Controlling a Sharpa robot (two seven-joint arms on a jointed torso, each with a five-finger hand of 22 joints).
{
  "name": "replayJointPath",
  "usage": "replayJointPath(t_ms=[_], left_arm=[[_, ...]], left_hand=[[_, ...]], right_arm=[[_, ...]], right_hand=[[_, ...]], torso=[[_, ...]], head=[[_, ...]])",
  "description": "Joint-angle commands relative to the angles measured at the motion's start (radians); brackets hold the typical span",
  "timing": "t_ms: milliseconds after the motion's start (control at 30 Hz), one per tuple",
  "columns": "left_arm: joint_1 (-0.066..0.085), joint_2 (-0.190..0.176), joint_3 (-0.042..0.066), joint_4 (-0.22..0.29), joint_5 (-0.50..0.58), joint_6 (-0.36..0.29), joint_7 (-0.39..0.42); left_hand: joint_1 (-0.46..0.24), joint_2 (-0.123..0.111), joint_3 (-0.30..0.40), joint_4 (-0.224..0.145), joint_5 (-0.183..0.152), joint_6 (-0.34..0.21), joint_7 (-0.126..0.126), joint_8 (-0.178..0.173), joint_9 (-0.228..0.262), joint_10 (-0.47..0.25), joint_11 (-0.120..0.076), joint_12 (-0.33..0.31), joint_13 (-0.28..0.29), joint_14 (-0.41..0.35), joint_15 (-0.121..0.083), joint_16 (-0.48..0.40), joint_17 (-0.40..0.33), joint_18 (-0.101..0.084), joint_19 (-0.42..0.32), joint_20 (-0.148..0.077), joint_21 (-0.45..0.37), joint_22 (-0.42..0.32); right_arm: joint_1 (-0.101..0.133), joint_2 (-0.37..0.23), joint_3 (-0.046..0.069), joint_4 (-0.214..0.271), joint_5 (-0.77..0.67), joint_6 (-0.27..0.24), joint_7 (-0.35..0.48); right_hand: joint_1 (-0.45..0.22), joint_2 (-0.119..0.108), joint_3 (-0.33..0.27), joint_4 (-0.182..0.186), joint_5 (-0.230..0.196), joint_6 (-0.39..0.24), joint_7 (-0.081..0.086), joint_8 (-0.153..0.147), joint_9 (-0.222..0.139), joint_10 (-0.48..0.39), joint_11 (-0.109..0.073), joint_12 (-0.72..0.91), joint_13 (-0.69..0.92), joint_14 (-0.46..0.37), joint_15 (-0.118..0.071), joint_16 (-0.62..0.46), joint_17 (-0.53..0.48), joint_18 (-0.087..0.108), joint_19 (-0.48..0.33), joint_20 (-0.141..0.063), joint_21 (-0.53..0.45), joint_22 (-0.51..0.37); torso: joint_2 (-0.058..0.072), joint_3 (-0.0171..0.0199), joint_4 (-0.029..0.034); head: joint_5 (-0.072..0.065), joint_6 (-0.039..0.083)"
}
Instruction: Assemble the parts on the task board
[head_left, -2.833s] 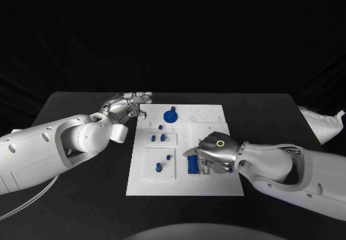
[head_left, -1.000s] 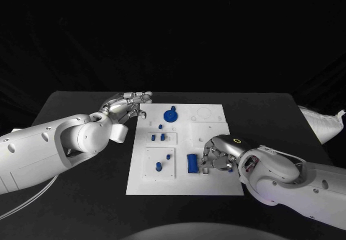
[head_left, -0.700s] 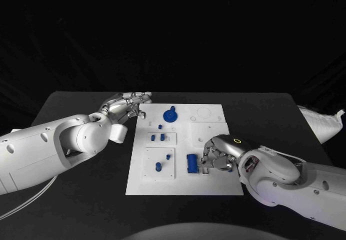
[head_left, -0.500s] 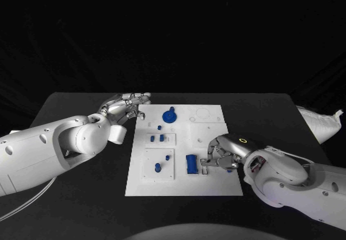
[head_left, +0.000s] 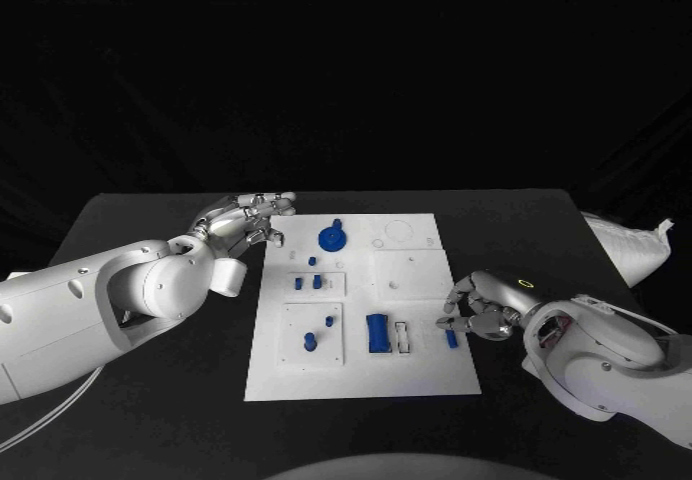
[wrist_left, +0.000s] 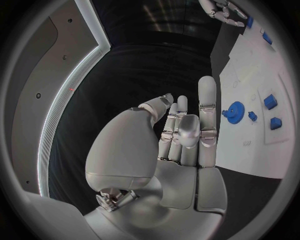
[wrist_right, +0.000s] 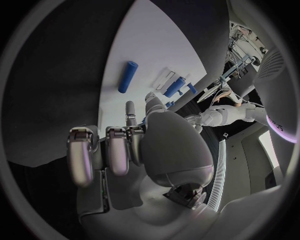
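The white task board lies mid-table. On it are a blue gear, several small blue pegs, a blue block beside a white slot frame, and a loose blue peg lying flat near the right edge. My right hand hovers at that edge with fingers curled in, holding nothing, its fingertips just above the loose peg. My left hand hangs beside the board's far left corner, fingers spread and empty. The gear lies to the right of it.
A white crumpled cloth lies at the table's right edge. Bare black table surrounds the board on both sides and in front.
My right hand has drawn back to the right, off the board's middle to its right edge, leaving the blue peg uncovered on the board. The camera has shifted slightly. The left hand has stayed put.
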Motion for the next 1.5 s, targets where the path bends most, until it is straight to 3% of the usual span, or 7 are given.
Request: replayJointPath(t_ms=[33, 133, 467, 1000, 1133, 1367, 1500], left_arm=[[0.000, 0.002, 0.000, 0.003, -0.005, 0.011, 0.003], [0.000, 0.003, 0.000, 0.003, -0.009, 0.012, 0.003], [0.000, 0.004, 0.000, 0.002, -0.024, 0.014, 0.002], [0.000, 0.003, 0.000, 0.002, -0.025, 0.015, 0.001], [0.000, 0.003, 0.000, 0.002, -0.025, 0.016, 0.001], [0.000, 0.003, 0.000, 0.003, -0.025, 0.016, 0.002], [0.000, 0.002, 0.000, 0.004, -0.026, 0.016, 0.004]], left_hand=[[-0.001, 0.005, -0.004, -0.003, 0.003, -0.007, -0.003, 0.006, 0.000, -0.006, -0.001, 0.006, 0.001, -0.008, 0.001, -0.002, -0.001, 0.018, -0.006, 0.002, -0.003, -0.001], [-0.001, 0.005, -0.004, -0.003, 0.003, -0.007, -0.003, 0.006, 0.000, -0.006, -0.001, 0.006, 0.001, -0.008, 0.001, -0.002, -0.001, 0.018, -0.006, 0.002, -0.003, -0.001], [-0.001, 0.005, -0.004, -0.003, 0.003, -0.007, -0.003, 0.006, 0.000, -0.006, -0.001, 0.006, 0.001, -0.008, 0.001, -0.002, -0.001, 0.018, -0.006, 0.002, -0.003, -0.001], [-0.001, 0.005, -0.004, -0.003, 0.003, -0.007, -0.003, 0.007, 0.000, -0.007, -0.001, 0.007, 0.001, -0.008, 0.001, -0.002, -0.001, 0.018, -0.006, 0.002, -0.003, 0.000], [-0.001, 0.005, -0.004, -0.003, 0.003, -0.007, -0.003, 0.007, 0.000, -0.007, -0.001, 0.007, 0.001, -0.008, 0.001, -0.002, -0.001, 0.018, -0.006, 0.002, -0.003, 0.000], [-0.001, 0.005, -0.004, -0.003, 0.003, -0.007, -0.003, 0.007, 0.000, -0.007, -0.001, 0.007, 0.001, -0.008, 0.001, -0.002, -0.001, 0.018, -0.006, 0.002, -0.003, 0.000], [-0.001, 0.005, -0.004, -0.003, 0.003, -0.007, -0.002, 0.007, 0.000, -0.007, -0.001, 0.008, 0.001, -0.008, 0.001, -0.002, -0.001, 0.018, -0.006, 0.002, -0.003, -0.001]], right_arm=[[-0.003, -0.005, 0.000, 0.000, -0.016, 0.040, -0.057], [-0.005, -0.008, 0.000, 0.002, -0.037, 0.054, -0.075], [-0.011, -0.011, 0.000, 0.005, -0.076, 0.093, -0.104], [-0.035, 0.016, 0.000, -0.013, -0.093, 0.133, -0.108], [-0.038, 0.028, 0.000, -0.021, -0.123, 0.139, -0.109], [-0.045, 0.050, 0.000, -0.034, -0.210, 0.179, -0.109], [-0.050, 0.058, 0.000, -0.037, -0.261, 0.222, -0.108]], right_hand=[[-0.002, 0.004, -0.014, 0.006, 0.002, 0.020, -0.001, -0.019, -0.008, 0.072, 0.009, -0.003, 0.213, 0.093, 0.008, -0.003, 0.201, -0.008, 0.086, 0.011, -0.004, 0.207], [-0.015, 0.009, -0.023, 0.019, 0.011, 0.038, -0.003, -0.035, -0.014, 0.072, 0.007, -0.004, 0.212, 0.093, 0.007, -0.003, 0.201, -0.008, 0.086, 0.012, -0.004, 0.207], [-0.045, 0.007, -0.058, 0.040, 0.040, 0.080, -0.008, -0.080, -0.026, 0.074, 0.003, -0.002, 0.214, 0.094, 0.003, -0.001, 0.203, -0.008, 0.087, 0.009, -0.002, 0.209], [-0.043, 0.006, -0.076, 0.033, 0.043, 0.105, -0.013, -0.097, -0.026, 0.074, -0.001, -0.002, 0.214, 0.094, 0.000, -0.001, 0.203, -0.008, 0.087, 0.006, -0.003, 0.209], [0.009, 0.012, -0.066, 0.005, 0.003, 0.113, -0.013, -0.110, -0.027, 0.074, -0.003, -0.003, 0.215, 0.094, -0.002, -0.001, 0.202, -0.008, 0.087, 0.004, -0.003, 0.208], [0.127, 0.019, 0.014, -0.064, -0.158, 0.124, -0.012, -0.143, -0.032, 0.074, -0.002, -0.002, 0.216, 0.095, -0.003, 0.006, 0.211, -0.009, 0.088, 0.002, 0.000, 0.213], [0.167, 0.006, 0.061, -0.092, -0.171, 0.130, -0.011, -0.156, -0.035, 0.074, -0.002, -0.001, 0.217, 0.096, -0.002, 0.008, 0.214, -0.010, 0.089, 0.003, 0.003, 0.217]], torso=[[0.000, -0.0001, 0.0003], [0.001, 0.0012, 0.0019], [0.001, -0.0002, 0.0037], [0.000, 0.0001, 0.0031], [0.000, 0.0003, 0.0040], [0.001, 0.0002, 0.0035], [0.001, 0.0002, 0.0035]], head=[[-0.010, 0.004], [-0.015, 0.003], [-0.022, 0.004], [-0.019, -0.001], [-0.018, -0.001], [-0.017, -0.001], [-0.017, -0.004]])
